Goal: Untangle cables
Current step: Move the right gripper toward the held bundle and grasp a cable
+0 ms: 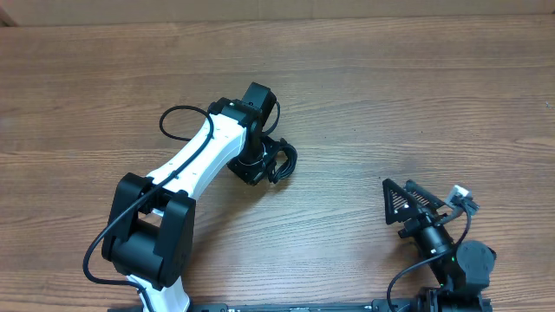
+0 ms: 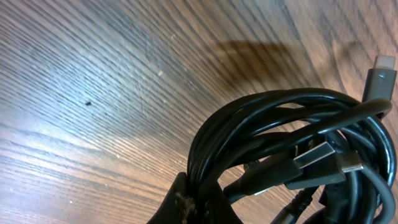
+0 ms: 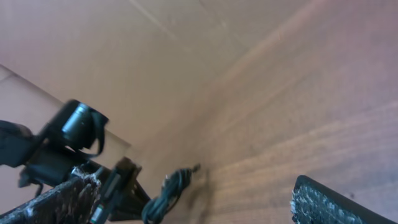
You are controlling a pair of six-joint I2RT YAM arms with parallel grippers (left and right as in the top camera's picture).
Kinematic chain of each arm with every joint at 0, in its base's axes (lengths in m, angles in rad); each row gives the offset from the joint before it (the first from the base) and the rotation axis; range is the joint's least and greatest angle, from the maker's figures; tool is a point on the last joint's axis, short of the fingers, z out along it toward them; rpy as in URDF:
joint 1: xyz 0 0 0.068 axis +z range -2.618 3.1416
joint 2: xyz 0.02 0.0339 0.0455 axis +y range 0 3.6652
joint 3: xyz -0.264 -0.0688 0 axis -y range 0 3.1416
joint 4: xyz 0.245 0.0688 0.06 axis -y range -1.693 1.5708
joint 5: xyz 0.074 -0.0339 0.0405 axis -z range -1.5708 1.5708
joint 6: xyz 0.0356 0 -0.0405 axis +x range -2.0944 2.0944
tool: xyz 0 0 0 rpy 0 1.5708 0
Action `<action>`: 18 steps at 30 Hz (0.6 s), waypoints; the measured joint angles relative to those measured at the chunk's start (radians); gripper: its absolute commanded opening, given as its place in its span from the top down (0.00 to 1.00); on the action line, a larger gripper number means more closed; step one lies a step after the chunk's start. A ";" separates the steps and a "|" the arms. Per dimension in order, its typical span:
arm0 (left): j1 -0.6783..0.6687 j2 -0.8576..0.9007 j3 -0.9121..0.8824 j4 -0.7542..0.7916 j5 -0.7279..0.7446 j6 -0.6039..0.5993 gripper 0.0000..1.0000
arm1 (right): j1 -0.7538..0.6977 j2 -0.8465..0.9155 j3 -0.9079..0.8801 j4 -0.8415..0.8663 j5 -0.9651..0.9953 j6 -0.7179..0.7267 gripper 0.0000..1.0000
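overhead and wrist views, two arms at a wooden table (image 1: 416, 104). hidden parts first: from above, the fingertips of the left gripper (image 1: 260, 165) lay under its own wrist. its wrist camera showed two dark fingertips (image 2: 186, 206), cut off at the bottom edge, with the jaws pressed together. the cables (image 1: 284, 161) lay as one dark knot just beside that gripper, near the middle of the table. in the left wrist view, the black loops (image 2: 292, 134) crowded against the visible fingertips and ran off the right and bottom edges. three plug ends showed among the loops: a grey one at the right edge (image 2: 383, 78), a flat metal one (image 2: 316, 154) and a smaller one (image 2: 352, 165). which plug belonged to which cord could not be made out.

the right gripper (image 1: 408, 206) sat well apart at the near right corner, with its jaws spread wide and holding nothing. in its blurred wrist view, both rough fingers (image 3: 59, 200) were clipped by the frame — the bundle appeared only small and far off.
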 measured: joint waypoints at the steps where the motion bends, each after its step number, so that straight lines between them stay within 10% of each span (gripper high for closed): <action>1: 0.000 0.000 0.000 0.000 0.017 -0.001 0.96 | 0.000 0.023 0.014 -0.027 -0.007 -0.006 0.00; 9: 0.040 0.000 0.000 0.000 0.227 -0.108 0.96 | 0.000 0.302 0.251 -0.268 -0.114 -0.115 0.00; 18: 0.063 0.000 0.000 -0.004 0.447 -0.324 0.96 | 0.000 0.587 0.301 -0.001 -0.401 -0.107 0.00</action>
